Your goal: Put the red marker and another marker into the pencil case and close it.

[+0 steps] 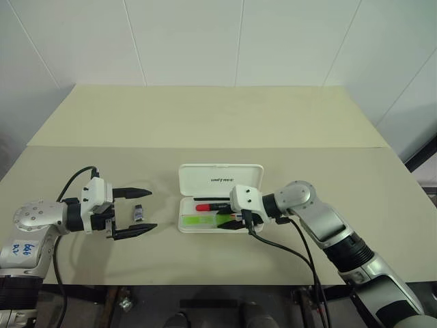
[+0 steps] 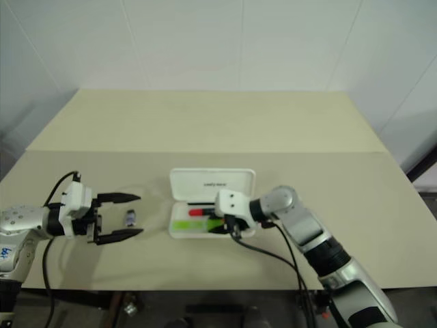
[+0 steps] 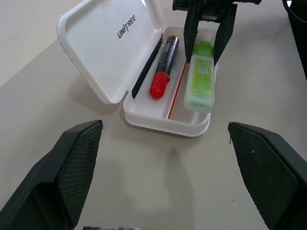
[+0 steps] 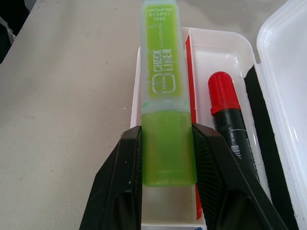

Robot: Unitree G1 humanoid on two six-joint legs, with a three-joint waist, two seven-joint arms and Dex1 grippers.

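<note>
The white pencil case (image 1: 220, 179) lies open at the table's middle, its lid raised toward the far side. The red marker (image 3: 163, 72) lies inside the tray, red cap toward my left arm. My right gripper (image 1: 232, 220) is shut on the other marker, a lime-green highlighter (image 4: 165, 96), and holds it lengthwise low over the tray's near compartment, beside the red marker (image 4: 225, 100). Whether the highlighter (image 3: 199, 79) rests on the tray I cannot tell. My left gripper (image 1: 151, 209) stands open to the left of the case, fingers pointing at it, holding nothing.
A small dark and silver object (image 1: 138, 213) lies on the table between my left gripper's fingers. A slim black piece (image 3: 146, 67) runs along the hinge side inside the case. A cable trails from my right wrist over the table's near edge.
</note>
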